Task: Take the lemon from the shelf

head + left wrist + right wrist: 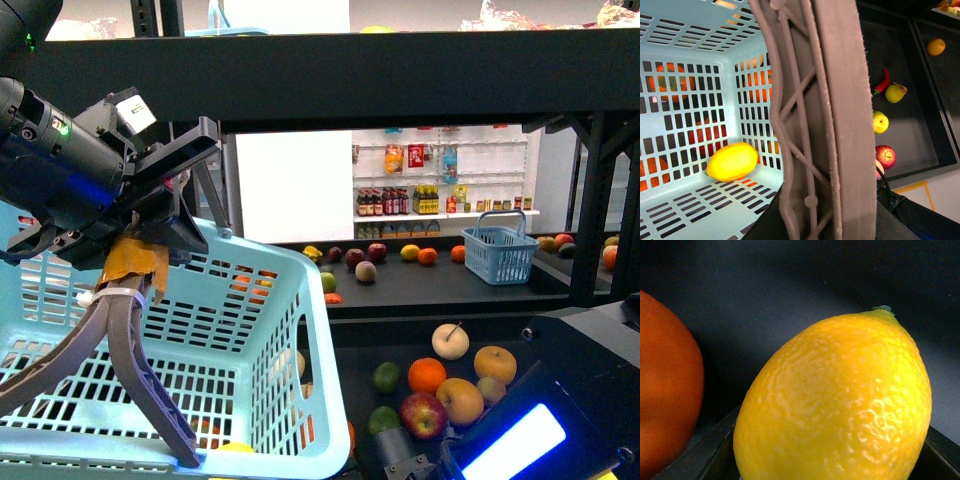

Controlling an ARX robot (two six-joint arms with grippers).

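Note:
My right gripper (pixel 835 467) is shut on a yellow lemon (pixel 840 400), which fills the right wrist view; only dark jaw edges show beside it. An orange fruit (pixel 665 390) lies close by on the dark shelf surface. My left gripper (pixel 150 235) is shut on the grey basket handle (pixel 135 350) and holds the light blue basket (pixel 270 330) in front of the black shelf (pixel 400 75). The handle (pixel 830 120) crosses the left wrist view. A second lemon (pixel 732 161) lies inside the basket (pixel 695 210).
Several apples, oranges and a pear (pixel 450 340) lie on the shelf's lower tier (pixel 480 300). A small blue basket (pixel 500 252) stands further back. White wall shelves of bottles (pixel 440 180) are behind. My right arm's housing (pixel 560 400) fills the lower right.

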